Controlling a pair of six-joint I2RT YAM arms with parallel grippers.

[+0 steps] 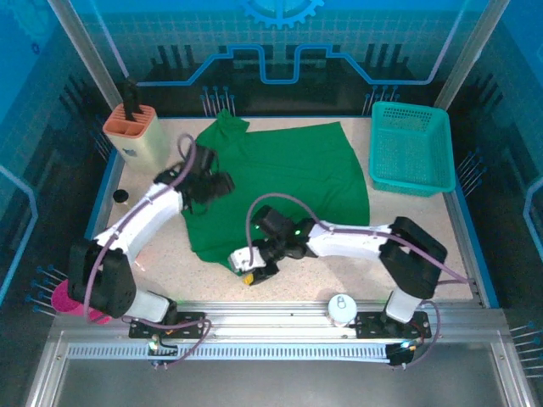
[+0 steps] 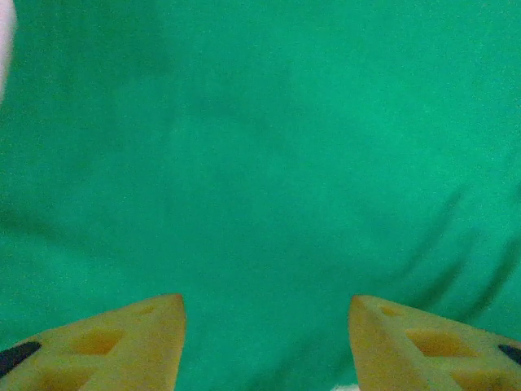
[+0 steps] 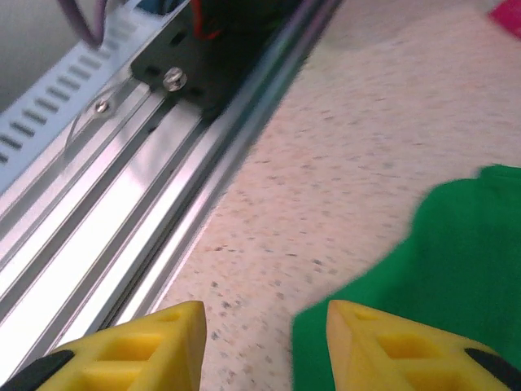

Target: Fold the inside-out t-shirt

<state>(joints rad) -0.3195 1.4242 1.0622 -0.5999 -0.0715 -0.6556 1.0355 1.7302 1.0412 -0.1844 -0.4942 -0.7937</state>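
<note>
Matt green cloth t-shirt (image 1: 297,170)

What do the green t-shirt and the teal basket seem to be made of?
The t-shirt looks like soft matte cloth: it lies limp with creases. The basket looks like rigid plastic: its mesh walls stand upright alone.

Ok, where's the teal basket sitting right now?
In the top view, the teal basket sits at the far right corner of the table, just beside the right edge of the spread green t-shirt.
</note>
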